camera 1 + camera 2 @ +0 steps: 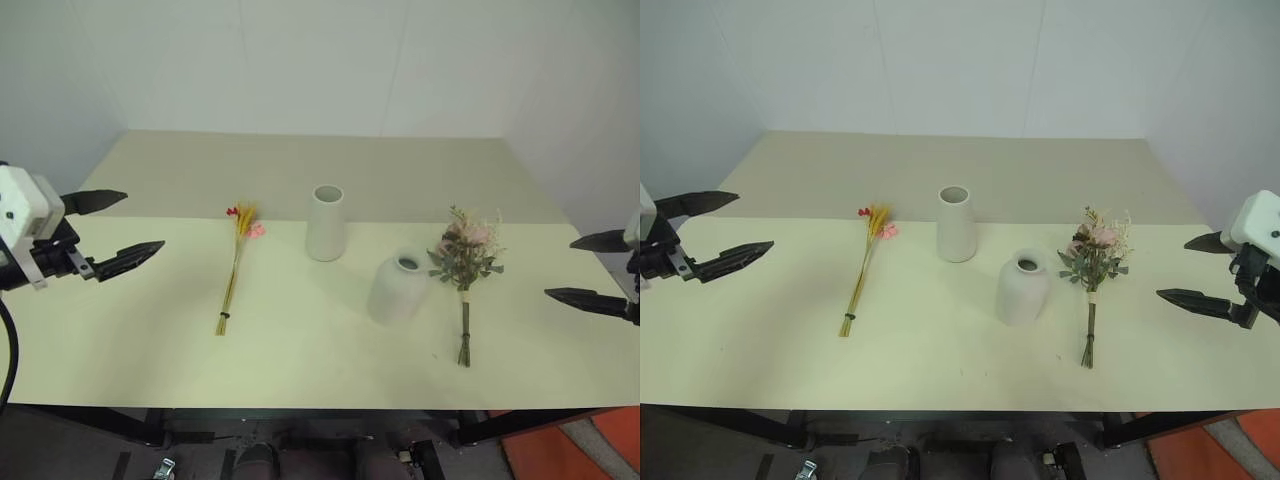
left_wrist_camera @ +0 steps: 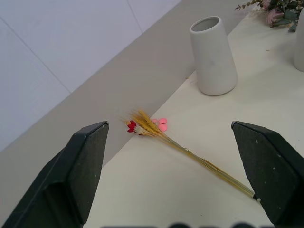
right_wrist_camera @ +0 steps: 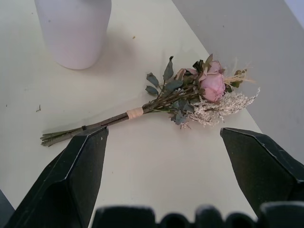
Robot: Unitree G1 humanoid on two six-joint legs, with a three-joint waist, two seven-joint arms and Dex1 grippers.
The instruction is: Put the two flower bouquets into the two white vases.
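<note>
Head view: slim bouquet (image 1: 236,265) left of centre, bushy bouquet (image 1: 465,270) right, both lying flat; my left gripper (image 1: 110,232) and right gripper (image 1: 1200,272) spread, empty. Wrist views: both look light, brittle; I'd pinch the stems low.

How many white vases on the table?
2. The taller vase stands mid-table; the shorter vase stands nearer the robot, beside the bushy bouquet. None seem hidden.
</note>
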